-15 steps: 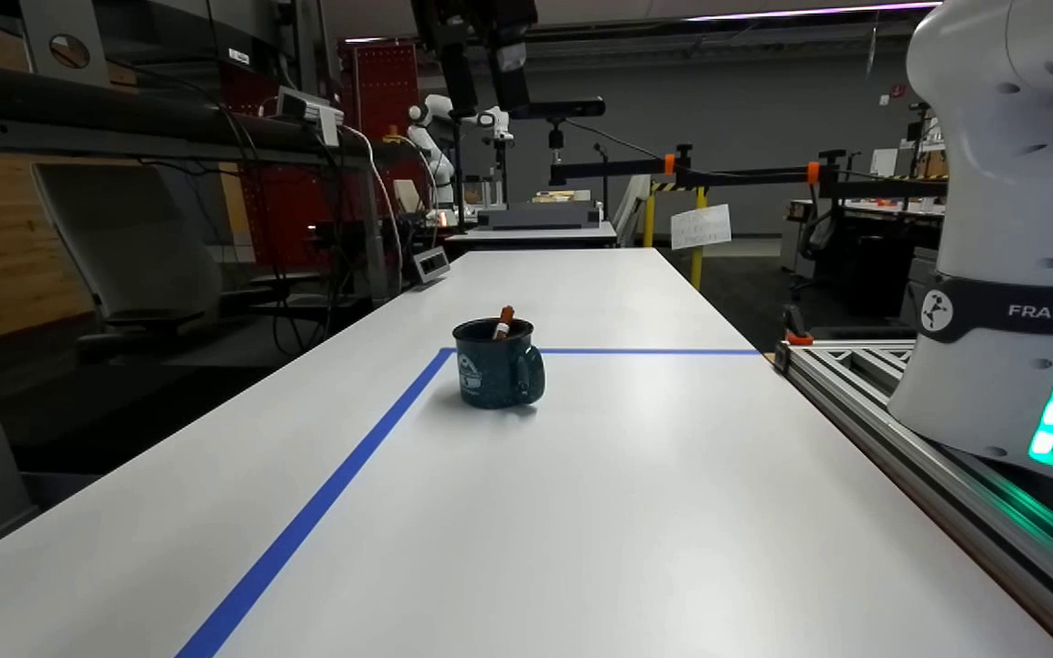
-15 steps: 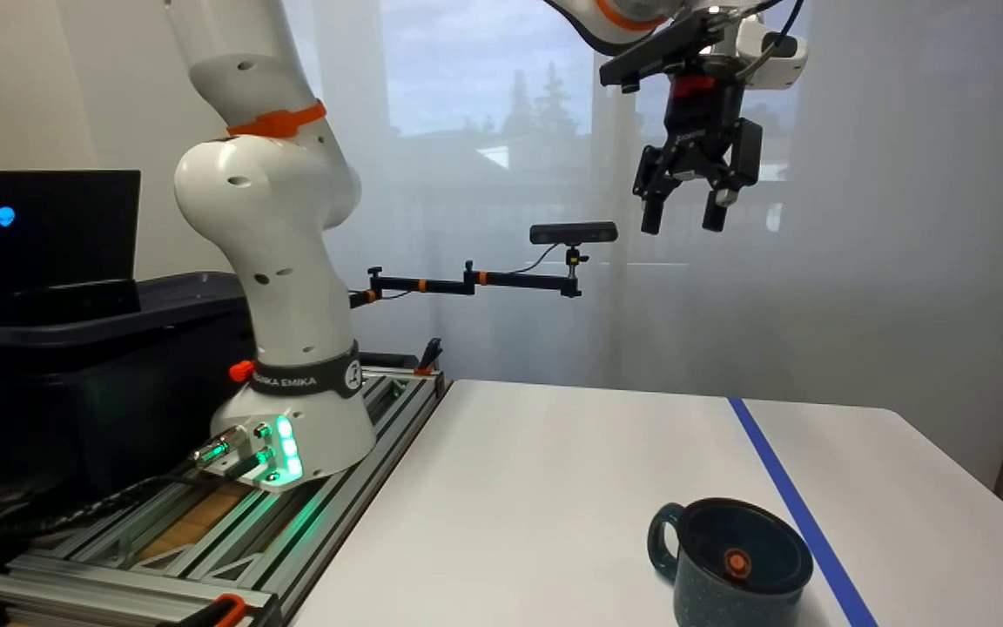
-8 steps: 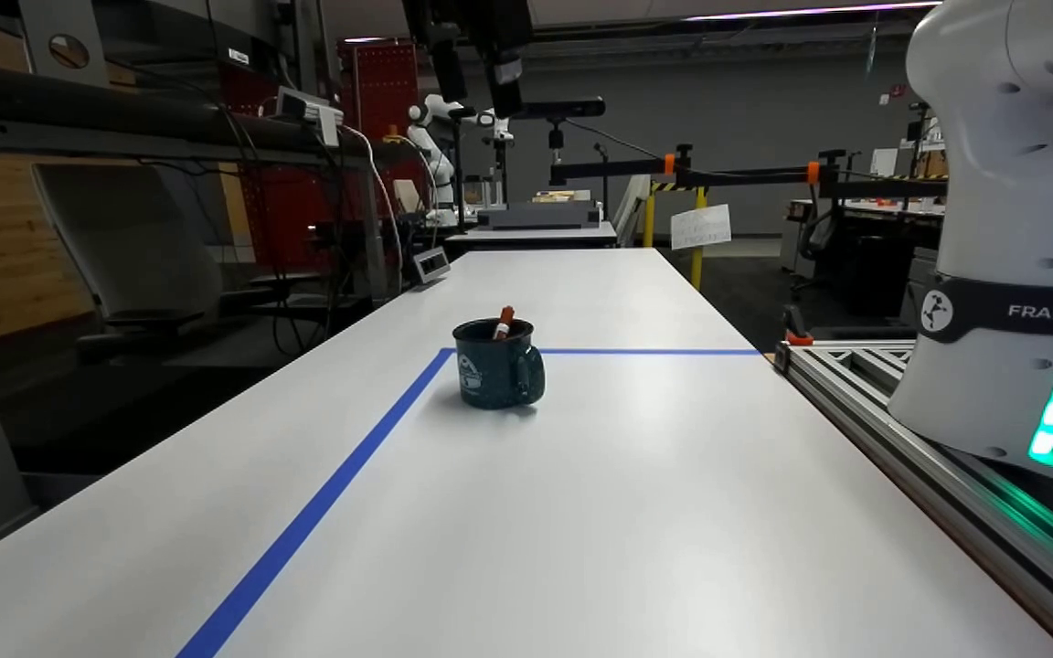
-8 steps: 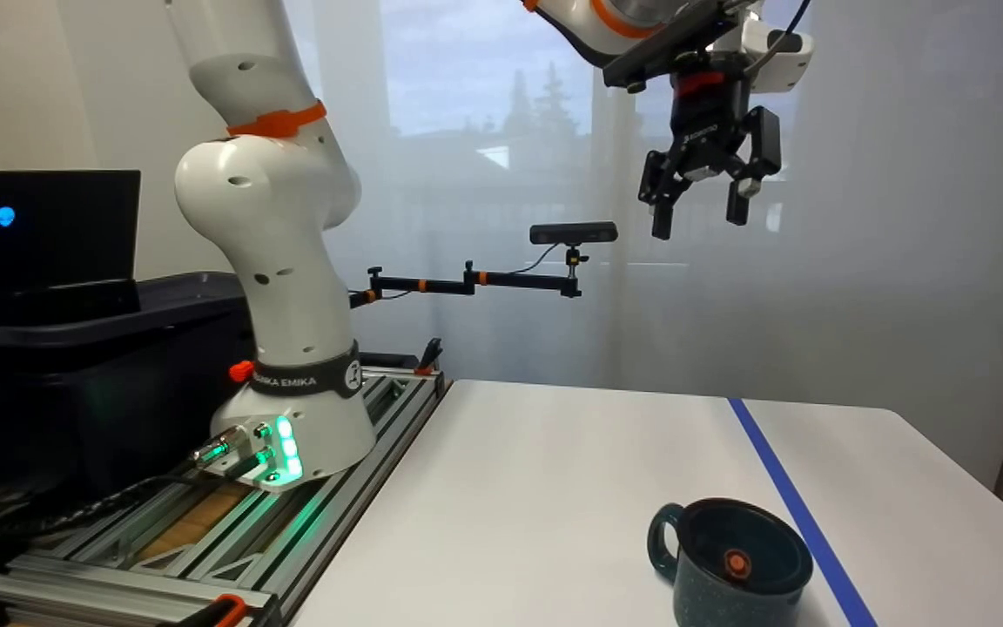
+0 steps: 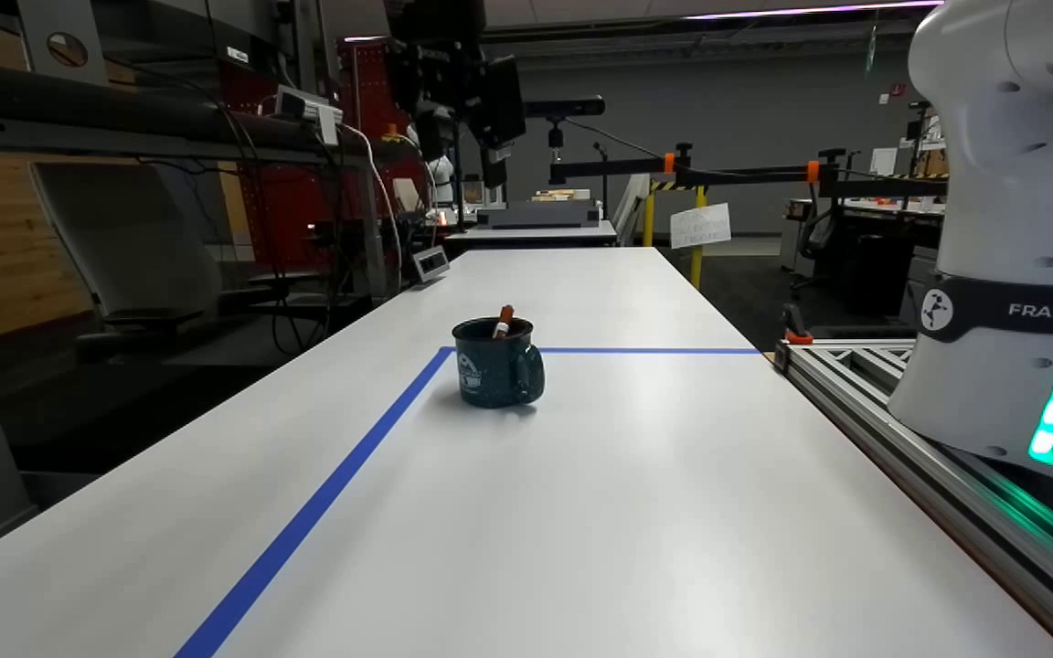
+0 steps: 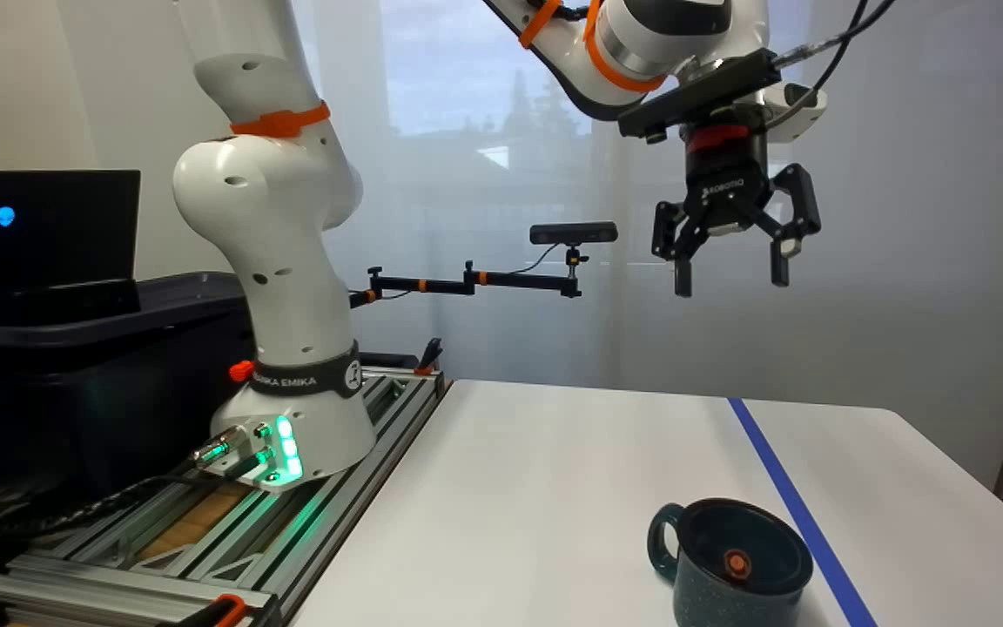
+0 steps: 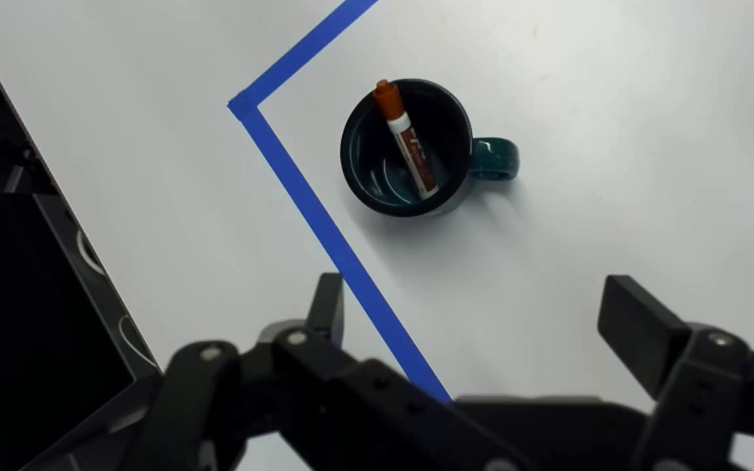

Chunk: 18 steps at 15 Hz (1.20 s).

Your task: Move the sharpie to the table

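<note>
The sharpie stands tilted inside the dark blue-green mug, its reddish-brown cap end up at the rim. The sharpie shows in both exterior views (image 5: 504,322) (image 6: 737,564) and, with its white barrel, in the wrist view (image 7: 410,147). The mug (image 5: 488,376) stands upright on the white table (image 5: 636,493); it also shows in the other views (image 6: 710,596) (image 7: 495,159). My gripper (image 6: 732,289) is open and empty, pointing down, well above the table and mug. In the wrist view the gripper's fingertips (image 7: 473,280) are wide apart, with the mug ahead of them.
Blue tape (image 7: 305,203) forms a corner on the table beside the mug. A camera on a black arm (image 6: 573,233) stands past the table's far side. A small grey device (image 5: 431,265) is at the table's edge. Metal rails (image 6: 362,496) hold the robot's base.
My gripper has moved down and, in an exterior view, to the right and turned somewhat. Its fingertips look farther apart in that view. The mug and sharpie have not moved.
</note>
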Motion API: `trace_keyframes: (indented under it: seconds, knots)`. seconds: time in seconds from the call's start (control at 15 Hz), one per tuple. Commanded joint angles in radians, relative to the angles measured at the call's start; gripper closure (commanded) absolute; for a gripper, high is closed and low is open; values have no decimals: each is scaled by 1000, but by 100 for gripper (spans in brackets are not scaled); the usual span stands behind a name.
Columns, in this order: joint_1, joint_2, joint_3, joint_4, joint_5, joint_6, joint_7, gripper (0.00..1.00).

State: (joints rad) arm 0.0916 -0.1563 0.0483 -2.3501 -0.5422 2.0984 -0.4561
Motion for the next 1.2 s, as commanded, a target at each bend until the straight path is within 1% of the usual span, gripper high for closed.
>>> trace_keyframes:
  seconds: [0.0,0.13,0.33,0.53,0.87,1.13]
  knots:
    - [-38,23,-44,-49,-13,112,-100,0]
    - [-59,47,-67,-57,-2,131,-151,0]
    - [-89,83,-90,-63,-9,149,-188,0]
    - [-109,119,-98,-70,-19,168,-197,0]
    - [-136,197,-110,-55,-56,202,-171,0]
    - [-153,249,-116,-32,-26,213,-186,0]
